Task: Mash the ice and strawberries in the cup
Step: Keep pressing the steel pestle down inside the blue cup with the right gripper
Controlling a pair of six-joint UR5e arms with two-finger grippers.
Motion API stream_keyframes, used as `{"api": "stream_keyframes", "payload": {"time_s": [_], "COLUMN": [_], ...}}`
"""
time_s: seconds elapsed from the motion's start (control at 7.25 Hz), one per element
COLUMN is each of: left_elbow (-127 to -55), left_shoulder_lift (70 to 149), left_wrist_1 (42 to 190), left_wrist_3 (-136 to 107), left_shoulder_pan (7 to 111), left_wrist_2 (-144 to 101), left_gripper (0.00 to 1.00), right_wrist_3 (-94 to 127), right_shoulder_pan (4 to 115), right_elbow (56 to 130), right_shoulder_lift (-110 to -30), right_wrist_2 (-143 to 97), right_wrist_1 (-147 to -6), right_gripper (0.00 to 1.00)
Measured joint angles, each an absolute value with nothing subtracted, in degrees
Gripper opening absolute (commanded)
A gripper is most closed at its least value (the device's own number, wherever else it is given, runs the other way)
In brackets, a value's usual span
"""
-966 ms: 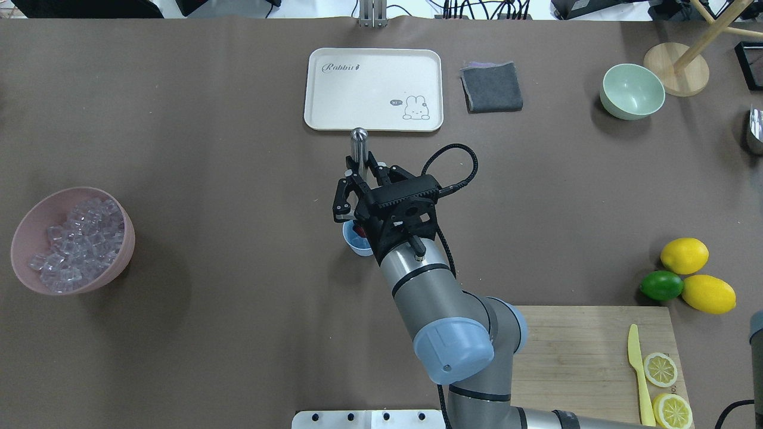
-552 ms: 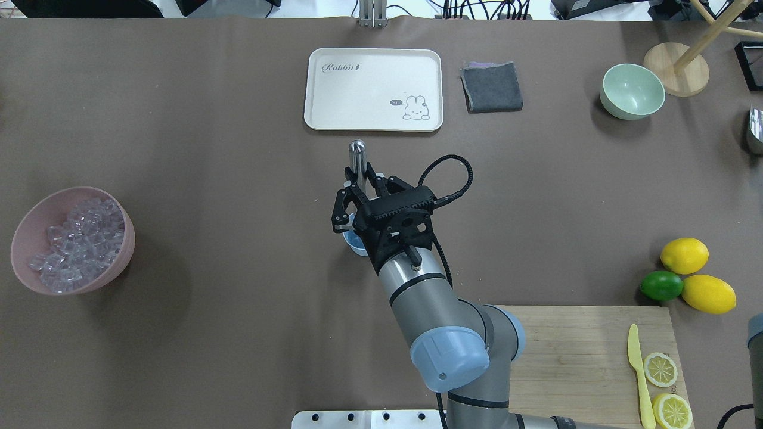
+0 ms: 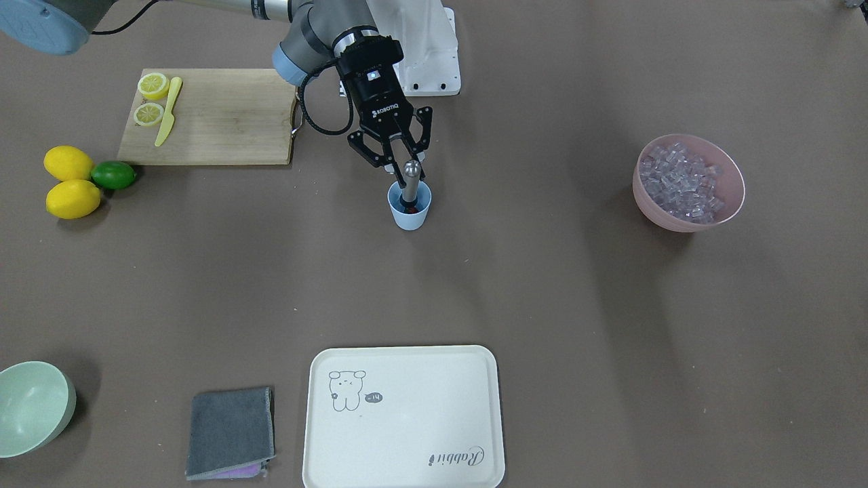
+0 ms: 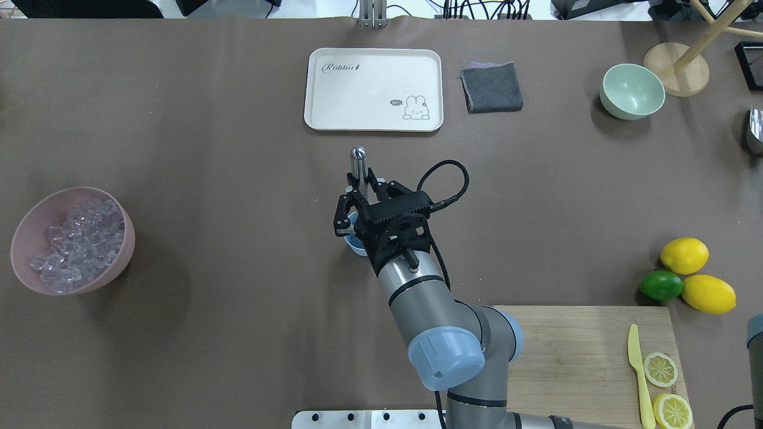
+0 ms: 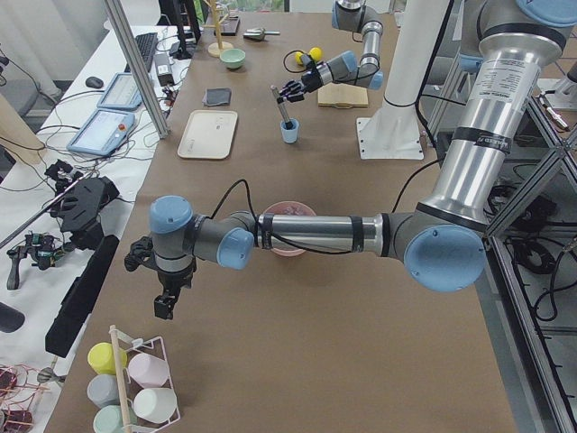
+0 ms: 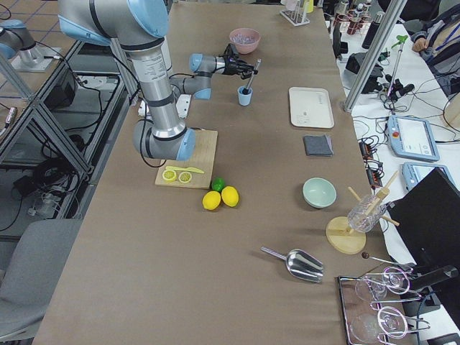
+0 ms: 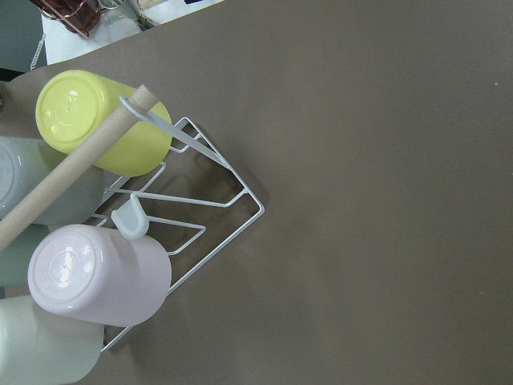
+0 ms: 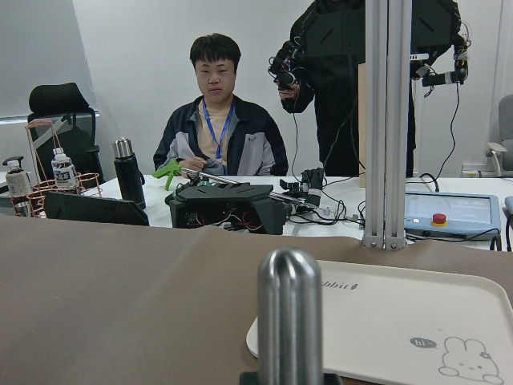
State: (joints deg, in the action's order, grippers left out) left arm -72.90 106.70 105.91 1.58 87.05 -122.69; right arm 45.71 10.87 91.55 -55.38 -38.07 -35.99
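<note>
The light-blue cup (image 3: pixel 409 207) stands mid-table; in the overhead view (image 4: pixel 353 242) my right wrist covers most of it. My right gripper (image 3: pixel 401 165) is shut on a steel muddler (image 3: pixel 411 177) that stands upright with its foot inside the cup. A bit of red, the strawberry (image 3: pixel 409 210), shows at the muddler's foot. The muddler's rounded top stands in the lower middle of the right wrist view (image 8: pixel 290 313). Ice cubes (image 4: pixel 77 238) fill the pink bowl (image 4: pixel 122 253) far to the left; any ice in the cup is hidden. My left gripper (image 5: pixel 164 307) hangs far away near a cup rack; it is open.
A white rabbit tray (image 4: pixel 374 89), a grey cloth (image 4: pixel 492 87) and a pale green bowl (image 4: pixel 632 90) lie at the far side. Two lemons and a lime (image 4: pixel 660 286) sit right, beside a cutting board (image 4: pixel 572 351) with a yellow knife and lemon slices. A cup rack (image 7: pixel 184 208) lies under my left wrist.
My right gripper has moved down and a little toward the robot with the muddler, pushing it deeper into the cup. The cup has stayed in place.
</note>
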Motion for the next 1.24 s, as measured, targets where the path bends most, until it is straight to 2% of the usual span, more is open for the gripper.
{"api": "stream_keyframes", "payload": {"time_s": [0.69, 1.24], "left_elbow": [-72.42, -72.52], "left_shoulder_lift": [106.62, 106.10], "left_wrist_1": [106.39, 107.12], "left_wrist_3": [1.58, 1.58], "left_shoulder_pan": [87.03, 87.01], "left_wrist_2": [-122.69, -122.75], "left_gripper": [0.98, 0.98], "right_wrist_3": [45.79, 45.25], "right_shoulder_pan": [10.32, 11.71], "right_elbow": [88.63, 90.72], "right_shoulder_lift": [-54.96, -54.84], "right_wrist_2": [-38.09, -38.43], "right_wrist_1": [-33.69, -33.37], "right_gripper": [0.00, 0.00]}}
